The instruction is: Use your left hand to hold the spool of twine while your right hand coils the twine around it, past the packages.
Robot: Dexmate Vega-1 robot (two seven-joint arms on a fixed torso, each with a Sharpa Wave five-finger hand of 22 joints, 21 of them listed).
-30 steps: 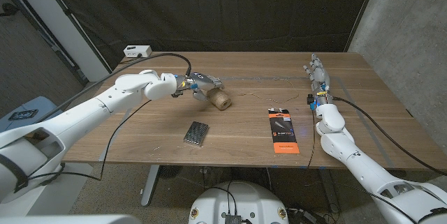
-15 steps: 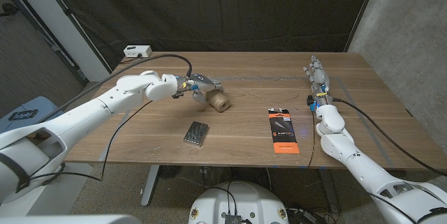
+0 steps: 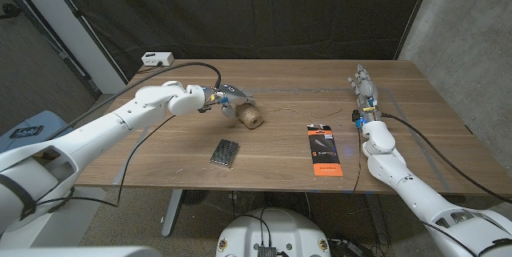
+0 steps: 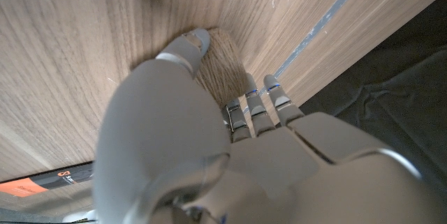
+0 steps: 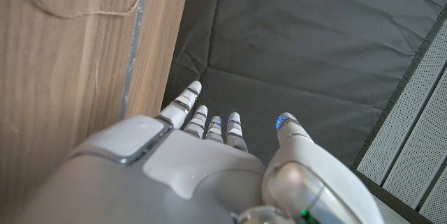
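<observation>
At left-centre of the wooden table point(image 3: 280, 77): left hand point(image 3: 227, 97) wrapped around the spool of twine point(image 3: 250, 116), reaching in from the left, spool lying on its side on the tabletop. Seen from the left wrist view: thumb point(image 4: 187, 45) laid over the tan wound spool point(image 4: 222, 60), the other fingers point(image 4: 255, 93) curled down against its far side, so a full grip rather than a pinch; spool body mostly hidden behind the hand. Trailing rightward from the spool in the head view: thin loose twine point(image 3: 280, 110), faint against the wood, too fine to follow all the way across. Nearer the front edge, right of the left arm: small grey packet point(image 3: 226, 152), lying flat, apart from the spool. Further right: orange-and-black package point(image 3: 325, 150), flat, long side running near to far; an orange corner of it point(image 4: 21, 185) also caught in the left wrist view. Far corner at left: white box point(image 3: 157, 58) with a black cable. Right side of the table: right hand point(image 3: 366, 86), fingers stretched straight toward the far edge, slightly apart, holding nothing. Confirmed by the right wrist view: fingertips point(image 5: 212, 129) short of the far table edge, pointing toward dark curtain, plus a loop of twine point(image 5: 77, 1) lying on the wood, clear of the hand.
</observation>
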